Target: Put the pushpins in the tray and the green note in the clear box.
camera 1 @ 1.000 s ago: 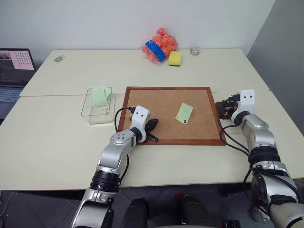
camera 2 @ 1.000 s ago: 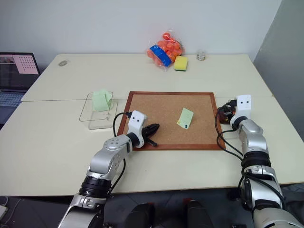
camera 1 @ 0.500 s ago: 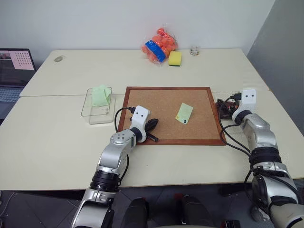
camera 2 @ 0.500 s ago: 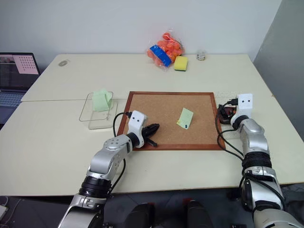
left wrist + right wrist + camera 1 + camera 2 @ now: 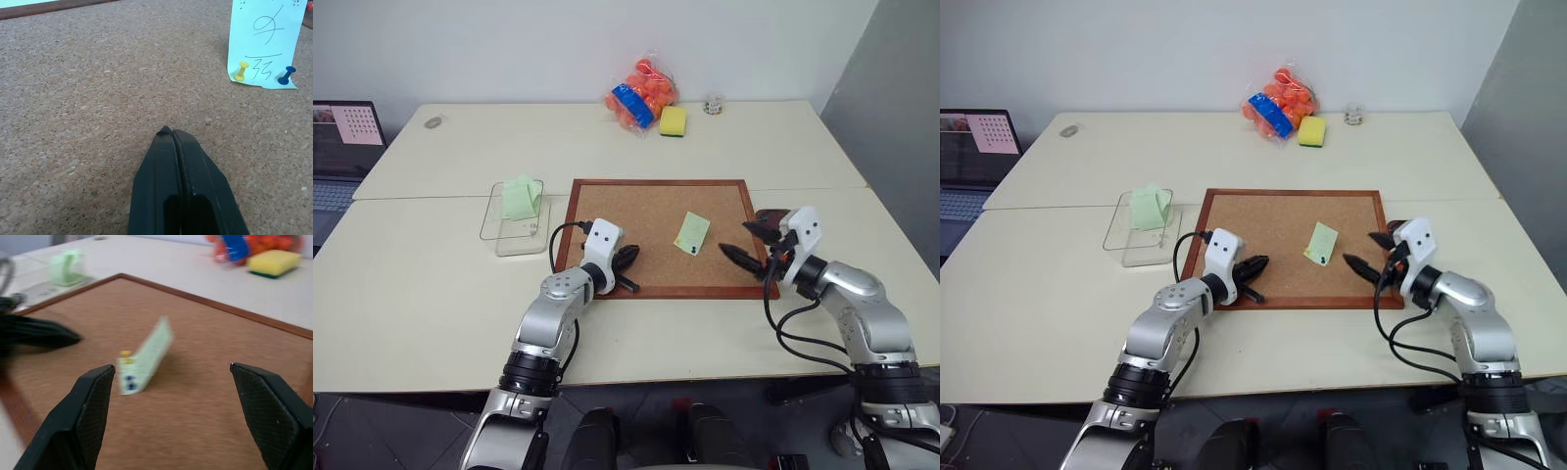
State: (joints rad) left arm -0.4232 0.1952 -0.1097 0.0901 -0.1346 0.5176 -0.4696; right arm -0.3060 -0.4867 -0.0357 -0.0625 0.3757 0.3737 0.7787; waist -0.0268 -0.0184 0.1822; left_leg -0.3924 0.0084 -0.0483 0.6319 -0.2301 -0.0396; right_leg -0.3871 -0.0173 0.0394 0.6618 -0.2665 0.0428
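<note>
Corkboard [image 5: 656, 235] sits mid-counter [image 5: 431, 284], wood frame all round, bare counter on both sides. Head view: green note [image 5: 692, 233] lies on the board's right half, pinned. Clear box [image 5: 514, 217] is just left of the board, mint folded paper [image 5: 521, 196] inside. Tray [image 5: 770, 217] is at the board's right edge, partly behind the right gripper [image 5: 744, 241]. Left gripper [image 5: 628, 266] rests over the board's near-left corner, fingers clenched, empty. Right fingers are spread wide, empty, over the board's right edge; 1 s ago they were out at the tray.
L wrist view: 2 pushpins, yellow [image 5: 239, 71] and blue [image 5: 286, 76], on the note's edge.
R wrist view: note between the 2 spread fingers, apart.
</note>
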